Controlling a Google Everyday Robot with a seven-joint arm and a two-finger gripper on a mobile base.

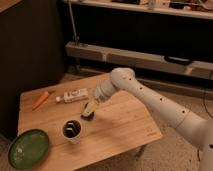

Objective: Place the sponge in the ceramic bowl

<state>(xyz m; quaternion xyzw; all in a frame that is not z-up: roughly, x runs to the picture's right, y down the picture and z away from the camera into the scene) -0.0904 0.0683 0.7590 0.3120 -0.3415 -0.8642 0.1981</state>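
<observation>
Reaching down at mid-table, gripper (pixel 90 108) spread wide above the sponge (pixel 88 115), well apart from the ceramic bowl (pixel 28 148).
Risks a weak pinch and a drop short, or clipping the cup (pixel 72 129) standing between.

One wooden surface (pixel 125 125) carries five things, one of each kind: one sponge (pixel 88 114), one green ceramic bowl (pixel 28 148), one dark cup (pixel 72 129), one orange carrot (pixel 40 100) and one white bottle (pixel 73 95). One robot arm (pixel 160 107) ends in one gripper (pixel 91 106), above the sponge near the surface's middle.
</observation>
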